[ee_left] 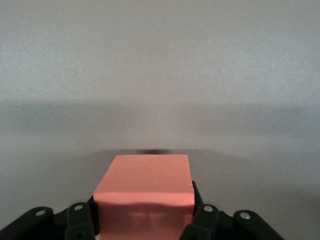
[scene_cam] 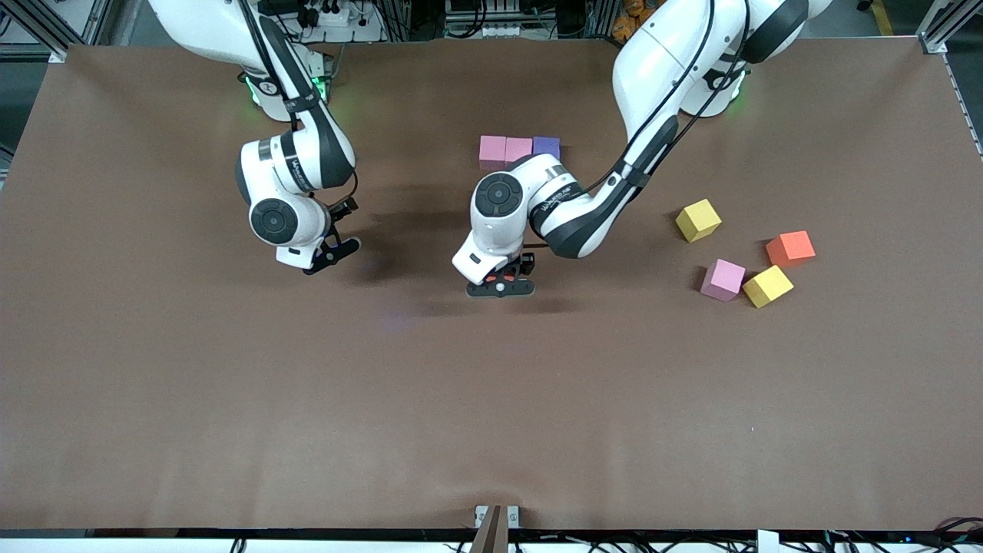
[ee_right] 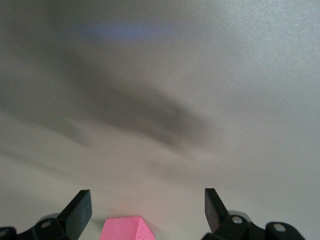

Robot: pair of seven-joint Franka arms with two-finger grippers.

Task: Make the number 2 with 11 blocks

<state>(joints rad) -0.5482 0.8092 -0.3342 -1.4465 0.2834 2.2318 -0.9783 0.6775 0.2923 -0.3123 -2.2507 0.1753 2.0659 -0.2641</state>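
One red block gripped in left hand, right hand open, pink block seemingly beneath.

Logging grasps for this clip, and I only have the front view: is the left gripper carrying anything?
Observer: Yes. The left wrist view shows the left gripper with its jaws shut on a red block.
Operator: And the right gripper?
Observer: The right gripper has its jaws open, with nothing gripped.
Operator: Anything near its jaws?
Observer: A pink block shows between the open jaws, touching neither.
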